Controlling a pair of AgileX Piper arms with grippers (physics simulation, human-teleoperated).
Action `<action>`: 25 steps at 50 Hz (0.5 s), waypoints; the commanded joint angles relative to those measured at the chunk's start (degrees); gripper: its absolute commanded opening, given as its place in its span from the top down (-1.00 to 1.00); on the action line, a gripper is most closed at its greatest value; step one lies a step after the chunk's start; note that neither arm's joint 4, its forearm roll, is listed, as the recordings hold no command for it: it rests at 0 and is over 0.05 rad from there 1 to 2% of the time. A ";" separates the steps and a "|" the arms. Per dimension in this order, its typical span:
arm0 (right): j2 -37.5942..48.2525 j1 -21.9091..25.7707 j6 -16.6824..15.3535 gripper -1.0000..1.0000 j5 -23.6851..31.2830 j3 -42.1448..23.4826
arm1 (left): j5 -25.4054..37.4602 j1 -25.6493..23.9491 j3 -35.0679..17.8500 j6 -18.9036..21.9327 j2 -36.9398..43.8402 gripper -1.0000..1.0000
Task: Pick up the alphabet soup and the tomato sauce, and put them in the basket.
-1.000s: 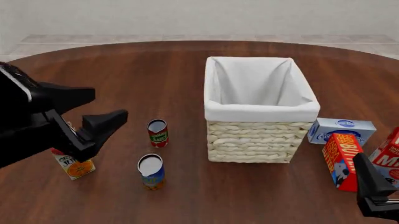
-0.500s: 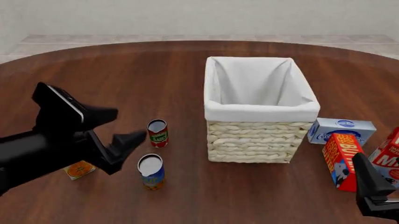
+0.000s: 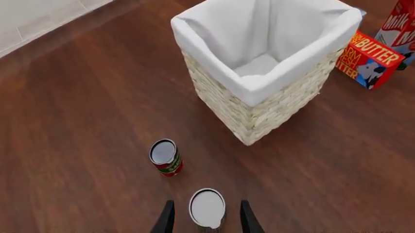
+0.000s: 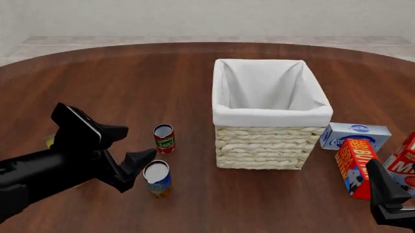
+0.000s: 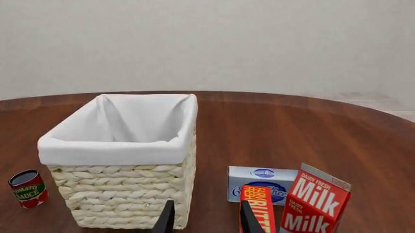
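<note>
Left gripper point(image 4: 131, 145) had dropped lower beside the alphabet soup point(image 4: 157, 178), fingers apart, nothing held, can upright just nearer than upright tomato sauce point(image 4: 163, 138), both left of basket point(image 4: 271, 116); left wrist view, soup point(image 3: 207, 208) between spread fingers point(image 3: 166, 219), sauce point(image 3: 165, 157) beyond; right wrist view, right gripper point(image 5: 206, 216) parted, facing basket point(image 5: 123, 150), butter box point(image 5: 259, 209), milk carton point(image 5: 315, 201).

Bright, even, sharp renders; faint soft shadows, no glare.
</note>
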 commanded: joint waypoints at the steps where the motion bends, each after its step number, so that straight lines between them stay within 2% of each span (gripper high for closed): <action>1: 0.01 0.05 -0.03 -1.00 -0.01 0.00 | -2.34 0.12 2.04 -0.53 1.11 -1.00; 25: -0.09 0.02 -0.07 -1.00 0.05 0.00 | -8.16 0.72 5.47 -1.04 5.73 -1.00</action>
